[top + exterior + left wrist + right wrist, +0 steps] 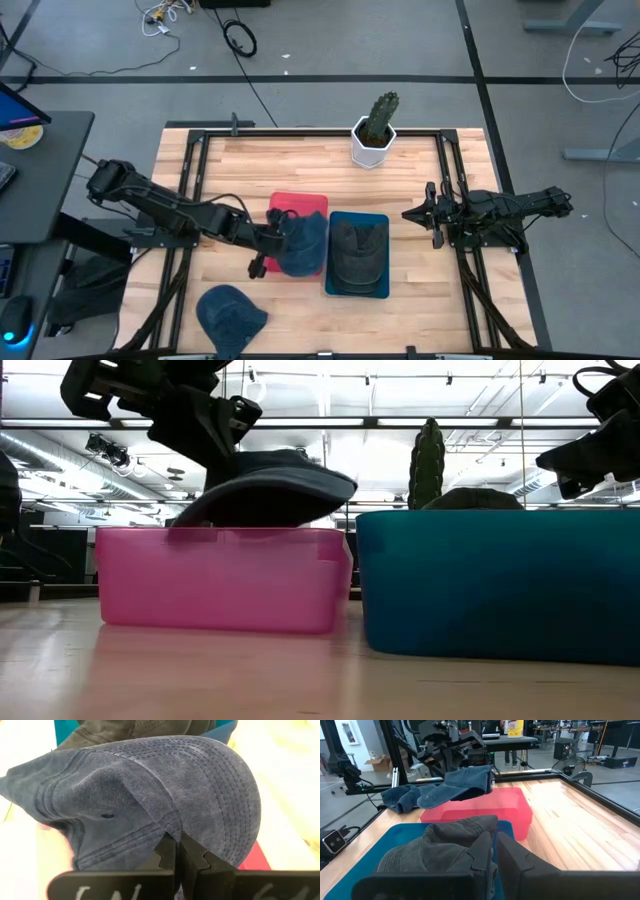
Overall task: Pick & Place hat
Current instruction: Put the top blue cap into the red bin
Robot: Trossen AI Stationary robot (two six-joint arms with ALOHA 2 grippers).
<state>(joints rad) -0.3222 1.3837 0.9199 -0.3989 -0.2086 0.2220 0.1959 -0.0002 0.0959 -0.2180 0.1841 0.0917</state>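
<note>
Wooden worktop (300, 160), slatted, framed in black rail. Left arm (160, 207) reaches in from the left edge toward centre; right arm (500, 212) sits over the right rail, well apart from the bins.

Two bins side by side at centre. Teal bin (358, 288) on the right, holding a dark grey hat (358, 250) that rises above the rim in the low view. Pink bin (291, 204) on the left, just beside the teal one.

Blue denim hat (303, 243) is held over the pink bin, above its rim and tilted, its edge reaching toward the teal bin. Left gripper (179, 851) has its jaws clamped on the hat's fabric, no gap visible between them in the left wrist view.

A second blue hat (230, 315) lies on the worktop near the front edge, left of centre.

White pot with a cactus (375, 128) stands at the far edge.

Right gripper (495, 849): jaws pressed together, holding nothing.
</note>
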